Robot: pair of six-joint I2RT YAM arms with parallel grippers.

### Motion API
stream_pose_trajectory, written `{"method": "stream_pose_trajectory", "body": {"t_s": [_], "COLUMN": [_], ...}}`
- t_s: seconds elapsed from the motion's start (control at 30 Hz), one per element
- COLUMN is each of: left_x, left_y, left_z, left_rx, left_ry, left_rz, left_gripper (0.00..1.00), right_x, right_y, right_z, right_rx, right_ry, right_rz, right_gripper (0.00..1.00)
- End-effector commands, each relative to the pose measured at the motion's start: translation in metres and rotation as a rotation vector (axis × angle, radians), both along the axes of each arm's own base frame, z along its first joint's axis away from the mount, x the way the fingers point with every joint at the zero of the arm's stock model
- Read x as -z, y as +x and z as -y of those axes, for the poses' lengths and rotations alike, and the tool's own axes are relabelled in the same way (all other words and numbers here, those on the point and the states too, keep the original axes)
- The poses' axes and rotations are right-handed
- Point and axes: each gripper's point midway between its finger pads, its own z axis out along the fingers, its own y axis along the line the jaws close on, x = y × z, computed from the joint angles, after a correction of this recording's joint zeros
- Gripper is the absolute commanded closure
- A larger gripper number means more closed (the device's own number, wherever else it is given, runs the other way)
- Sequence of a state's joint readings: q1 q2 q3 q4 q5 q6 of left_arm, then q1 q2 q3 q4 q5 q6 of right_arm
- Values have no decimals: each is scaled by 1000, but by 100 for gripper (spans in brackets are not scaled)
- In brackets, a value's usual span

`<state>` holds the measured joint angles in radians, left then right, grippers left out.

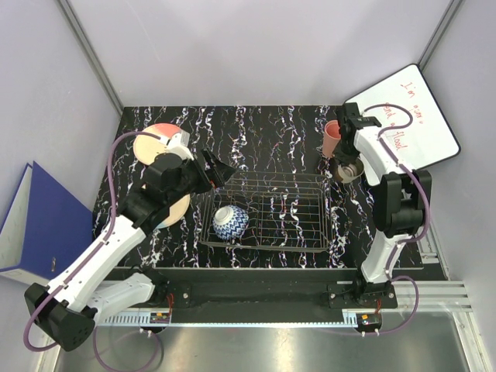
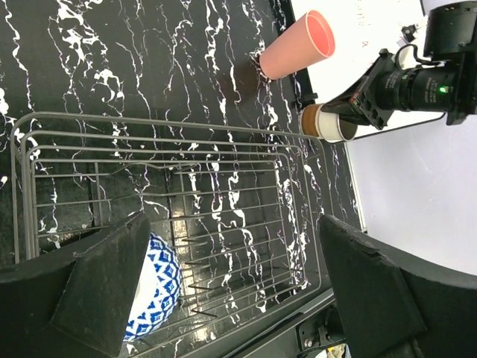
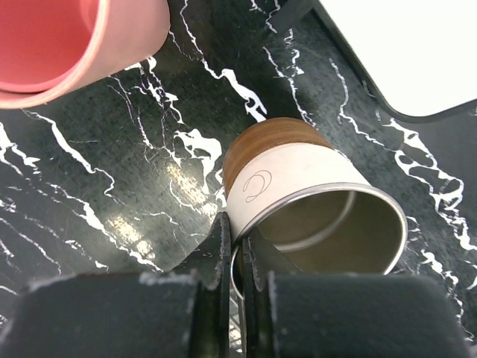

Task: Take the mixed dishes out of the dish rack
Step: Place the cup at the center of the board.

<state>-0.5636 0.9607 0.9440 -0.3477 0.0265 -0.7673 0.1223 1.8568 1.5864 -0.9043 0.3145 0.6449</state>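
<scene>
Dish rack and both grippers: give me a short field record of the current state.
rack contents: blue-and-white bowl in the left part of the dish rack; no other dish seen in it
left gripper: open, holding nothing, above the rack's left end
right gripper: shut on the rim of the cream cup, right of the rack
pink cup: on the table, beside the cream cup
pink-and-cream plate: left of the rack, partly hidden by the left arm

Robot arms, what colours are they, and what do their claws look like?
Both the left arm and right arm have white tube-shaped links with chunky black joints. A thin purple cable loops along each one. The left gripper and right gripper each end in two black fingers.
</scene>
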Motion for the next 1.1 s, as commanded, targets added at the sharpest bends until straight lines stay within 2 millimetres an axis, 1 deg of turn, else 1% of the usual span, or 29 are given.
{"method": "stream_pose_trajectory", "body": {"t_s": [0.0, 0.1, 0.27, 0.43, 0.5, 0.53, 0.6, 0.63, 0.73, 0.83, 0.9, 1.0, 1.03, 1.07], "left_x": [-2, 2, 9, 13, 11, 11, 11, 10, 10, 11, 10, 6, 5, 4], "left_y": [1, 1, 2, 1, 1, 0, -1, -1, -2, -2, -3, -3, -3, -2], "left_z": [4, 4, 9, 10, 12, 13, 14, 15, 16, 17, 17, 16, 16, 15], "left_rx": [23, 23, 38, 48, 55, 67, 73, 77, 80, 83, 87, 86, 88, 86], "left_ry": [-1, 5, 10, 10, 2, 0, -6, -9, -15, -18, -21, -22, -23, -16], "left_rz": [25, 16, -5, -17, -9, -8, -5, -3, -4, -8, -7, 5, 9, 18], "left_gripper": [1, 1, 1, 1, 1, 1, 1, 1, 1, 1, 1, 1, 1, 1], "right_x": [7, 20, 33, 33, 28, 26, 16, 13, -1, -19, -28, -52, -67, -78], "right_y": [14, 11, 6, 3, 4, 3, 2, 2, -1, -4, -5, -7, -10, -12], "right_z": [-2, 0, 0, 0, -3, -3, -7, -7, -8, -10, -12, -21, -22, -26], "right_rx": [14, 19, 19, 19, 13, 11, 3, 0, -7, -16, -19, -41, -44, -55], "right_ry": [18, 3, 8, 12, 27, 32, 49, 52, 62, 77, 91, 138, 143, 147], "right_rz": [21, -11, -34, -27, -9, -3, 20, 30, 61, 104, 125, 182, 218, 242], "right_gripper": [100, 100, 100, 100, 95, 90, 83, 77, 70, 67, 66, 64, 64, 63]}}
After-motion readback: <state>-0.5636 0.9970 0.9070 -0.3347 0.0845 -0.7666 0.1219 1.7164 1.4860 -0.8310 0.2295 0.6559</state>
